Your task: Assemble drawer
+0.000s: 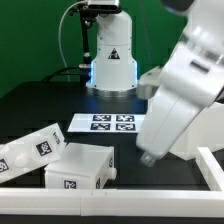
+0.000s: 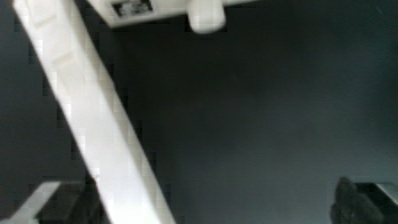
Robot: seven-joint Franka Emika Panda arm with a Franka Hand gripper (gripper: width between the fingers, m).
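Note:
Two white tagged drawer parts lie at the exterior view's lower left: a box [image 1: 80, 168] and a longer tilted piece [image 1: 35, 148] behind it. My arm's blurred white end [image 1: 150, 152] hangs over the black table to the right of them; a small blurred grey piece of the fingers shows at its tip. In the wrist view my gripper [image 2: 214, 205] is open, its dark fingertips [image 2: 370, 200] wide apart over black table with the white rail showing between them. A tagged white drawer part with a round knob [image 2: 208, 15] shows at the far edge of that view.
The long white border rail [image 1: 212, 165] runs along the table's front and right edges, and crosses the wrist view diagonally [image 2: 98, 120], close to one finger. The marker board [image 1: 110, 123] lies mid-table. The robot base [image 1: 112, 60] stands at the back.

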